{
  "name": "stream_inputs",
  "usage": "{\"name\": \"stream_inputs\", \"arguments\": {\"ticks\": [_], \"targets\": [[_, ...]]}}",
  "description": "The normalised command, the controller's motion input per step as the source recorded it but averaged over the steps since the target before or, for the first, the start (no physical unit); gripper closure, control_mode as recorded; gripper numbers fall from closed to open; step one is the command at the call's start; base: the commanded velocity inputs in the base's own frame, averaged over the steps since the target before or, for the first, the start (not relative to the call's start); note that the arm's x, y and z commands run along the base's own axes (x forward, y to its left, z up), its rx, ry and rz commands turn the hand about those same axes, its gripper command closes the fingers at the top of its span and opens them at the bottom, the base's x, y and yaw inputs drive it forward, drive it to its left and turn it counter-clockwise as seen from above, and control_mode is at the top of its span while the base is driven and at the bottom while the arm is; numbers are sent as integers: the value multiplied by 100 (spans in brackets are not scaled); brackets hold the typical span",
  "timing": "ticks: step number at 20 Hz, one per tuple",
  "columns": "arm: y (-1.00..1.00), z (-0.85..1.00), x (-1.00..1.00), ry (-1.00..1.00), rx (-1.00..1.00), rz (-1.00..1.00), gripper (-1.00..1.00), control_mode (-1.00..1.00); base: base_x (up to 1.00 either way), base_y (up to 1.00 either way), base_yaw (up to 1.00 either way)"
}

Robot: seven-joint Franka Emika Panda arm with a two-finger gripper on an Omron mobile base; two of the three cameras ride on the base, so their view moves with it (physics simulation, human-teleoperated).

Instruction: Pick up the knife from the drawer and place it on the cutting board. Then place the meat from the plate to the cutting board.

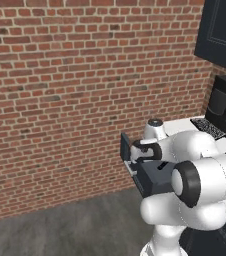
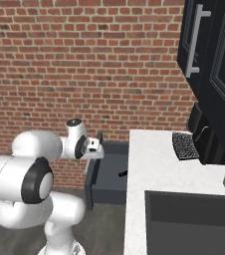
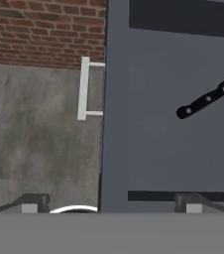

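currently the pincer [image 3: 111, 201] hangs wide open and empty over the front edge of the open drawer [image 3: 148, 149], while the knife [image 3: 205, 99] lies inside, ahead and to the right, its black handle nearer, long axis slanting up-right.

Flat, even rendered light; soft shadows; slightly coarse, blurred detail

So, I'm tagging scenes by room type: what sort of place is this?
Probably a kitchen: a white counter, dark upper cabinets, and an open drawer holding a knife.
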Motion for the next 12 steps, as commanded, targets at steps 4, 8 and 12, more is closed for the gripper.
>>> {"name": "stream_inputs", "arguments": {"ticks": [4, 8, 12], "targets": [[0, -63, 16, 5, 0, 0, -100, -100, 0, 0, 0], [-4, -44, 10, 1, 0, 0, -100, -100, 0, 0, 0], [0, -40, 9, 0, 0, 0, -100, -100, 0, 0, 0]]}}
